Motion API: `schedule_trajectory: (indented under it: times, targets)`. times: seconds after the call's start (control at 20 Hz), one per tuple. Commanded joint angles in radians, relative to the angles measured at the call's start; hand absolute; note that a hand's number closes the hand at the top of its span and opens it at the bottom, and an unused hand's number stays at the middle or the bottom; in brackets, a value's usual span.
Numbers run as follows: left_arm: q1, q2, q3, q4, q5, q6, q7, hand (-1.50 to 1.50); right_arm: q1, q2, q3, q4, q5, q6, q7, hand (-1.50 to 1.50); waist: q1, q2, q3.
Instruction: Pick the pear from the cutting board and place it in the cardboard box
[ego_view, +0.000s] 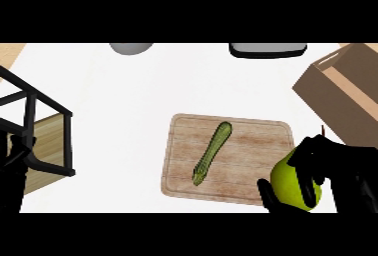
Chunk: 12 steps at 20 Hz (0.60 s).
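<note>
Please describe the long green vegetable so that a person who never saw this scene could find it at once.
Find the wooden cutting board in the middle of the white counter. The long green vegetable lies slanted across the board's middle, free of both hands. Unlike the round yellow-green pear held in the right hand at the board's right edge, it is thin, stick-shaped and darker.

The right hand (314, 172) sits at five o'clock, fingers and thumb curled closed around a held object. The left hand (15, 160) rests at eight o'clock.
</note>
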<state>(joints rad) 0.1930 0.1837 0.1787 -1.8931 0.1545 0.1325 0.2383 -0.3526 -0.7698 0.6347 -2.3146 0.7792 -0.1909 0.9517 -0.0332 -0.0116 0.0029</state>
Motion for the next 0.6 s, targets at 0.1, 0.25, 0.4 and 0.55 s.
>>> schedule_trajectory:
  times: [0.1, 0.25, 0.4, 0.55]
  targets:
    - [-0.154, 0.000, -0.070, 0.047, 0.012, -0.039, 0.025, 0.00, 0.054, -0.084, -0.224, -0.017, -0.226, 0.031, -0.021, 1.50, -0.011, 0.017, -0.002]
    - [-0.156, -0.047, -0.108, 0.062, -0.011, -0.020, 0.012, 0.00, 0.063, -0.094, -0.326, 0.069, -0.319, 0.010, -0.095, 1.50, -0.008, 0.020, -0.001]
    - [-0.171, -0.063, -0.117, 0.039, -0.022, -0.001, 0.036, 0.00, 0.060, -0.133, -0.419, 0.193, -0.338, 0.005, -0.192, 1.50, -0.005, 0.021, 0.000]
    - [-0.189, -0.054, -0.103, 0.110, -0.030, -0.022, -0.010, 0.00, 0.106, -0.169, -0.442, 0.292, -0.305, -0.003, -0.303, 1.50, -0.012, 0.025, -0.001]
